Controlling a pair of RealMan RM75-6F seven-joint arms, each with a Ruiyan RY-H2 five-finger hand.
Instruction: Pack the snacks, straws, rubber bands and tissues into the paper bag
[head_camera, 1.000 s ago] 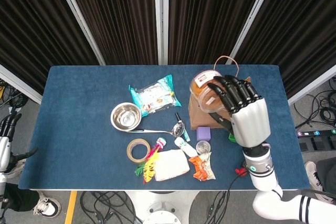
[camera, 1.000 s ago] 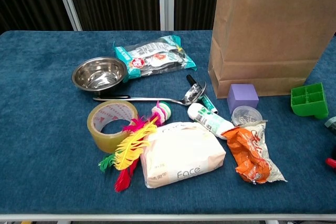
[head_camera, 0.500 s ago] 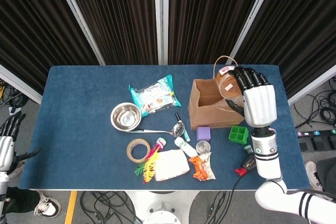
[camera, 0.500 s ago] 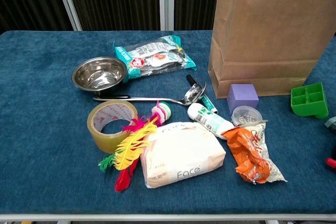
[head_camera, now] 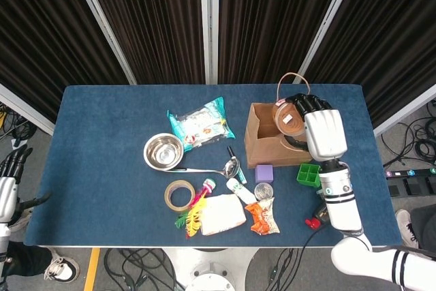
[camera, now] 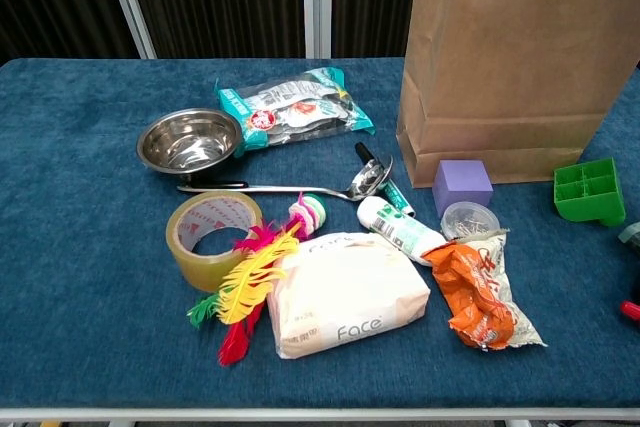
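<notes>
My right hand (head_camera: 319, 133) grips a round clear tub of orange-brown snacks (head_camera: 286, 117) at the open mouth of the brown paper bag (head_camera: 271, 146), which stands upright at the table's right (camera: 505, 67). On the table lie a teal snack packet (head_camera: 197, 122) (camera: 295, 107), a white tissue pack (head_camera: 223, 213) (camera: 345, 307), an orange snack packet (head_camera: 262, 217) (camera: 485, 292) and a small clear lidded tub (head_camera: 264, 191) (camera: 468, 219). My left hand (head_camera: 7, 185) hangs off the table's left edge, fingers apart and holding nothing. Neither hand shows in the chest view.
A steel bowl (head_camera: 163, 151), a ladle (head_camera: 216, 168), a tape roll (head_camera: 179, 195), a feather toy (head_camera: 194, 215), a white-green tube (head_camera: 240, 189), a purple cube (head_camera: 263, 172) and a green block (head_camera: 308, 174) crowd the table's middle and front. A red object (head_camera: 312, 222) lies by my right forearm.
My right hand lowered the tub from high above the bag and now holds it lower at the bag's mouth. Table items unmoved.
</notes>
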